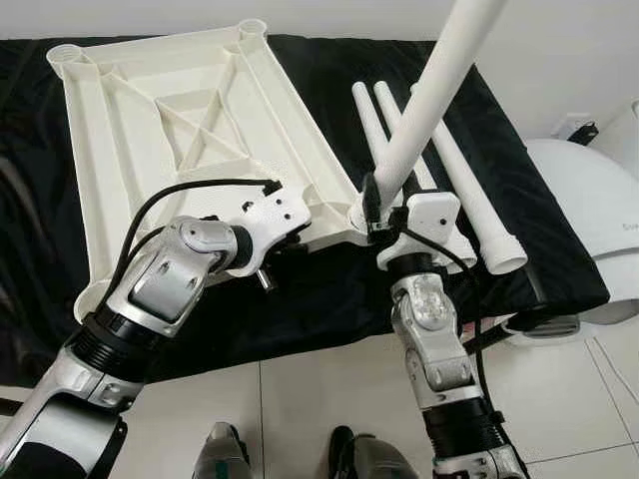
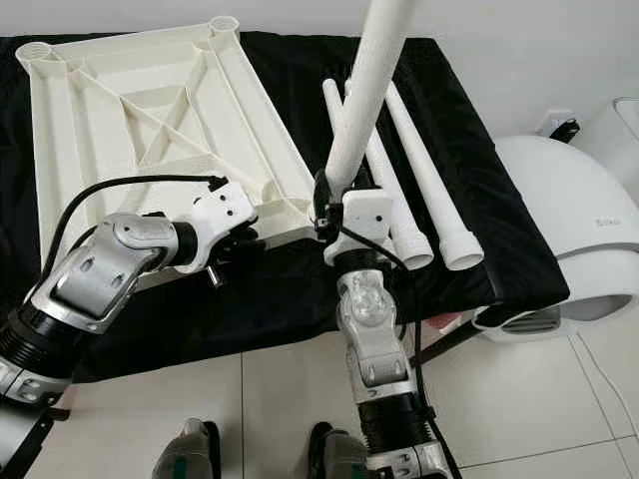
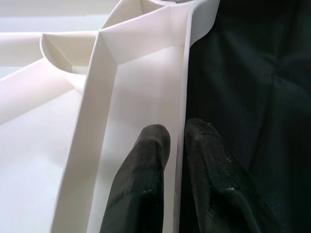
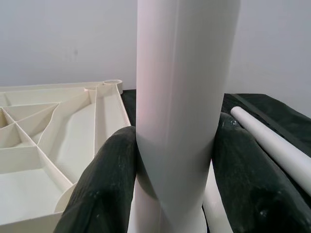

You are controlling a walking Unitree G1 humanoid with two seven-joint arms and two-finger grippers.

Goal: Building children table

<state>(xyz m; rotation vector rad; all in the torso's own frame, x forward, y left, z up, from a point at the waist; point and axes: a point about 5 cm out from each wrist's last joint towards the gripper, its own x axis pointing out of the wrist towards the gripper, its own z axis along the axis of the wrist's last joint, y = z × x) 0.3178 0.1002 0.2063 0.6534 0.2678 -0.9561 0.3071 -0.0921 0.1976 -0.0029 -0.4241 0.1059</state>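
1. The right hand (image 1: 384, 205), at centre frame, grips a white leg (image 1: 431, 90) that rises toward the top edge, its foot at the near right corner socket (image 1: 356, 213) of the tabletop (image 1: 170, 130).
2. The left hand (image 3: 176, 145), just left of centre, pinches the tabletop's near rim (image 3: 181, 87), one finger inside the wall and one outside over the black cloth (image 1: 519, 190).
3. To do this step well, I judge the leg should stand square to the socket before pressing down; it looks tilted right now, which could jam it.
4. The left hand should keep the rim pinned flat so the tabletop does not lift or slide.
5. The tabletop lies underside up, ribs showing, in the upper left of the frame; its far sockets sit near the top edge.
6. Three spare legs (image 1: 464, 190) lie just right of the tabletop, very near the right hand, so there is little room on that side.
7. The near edge of the black-covered desk runs just below both hands; a white appliance (image 1: 584, 215) stands at the right edge.
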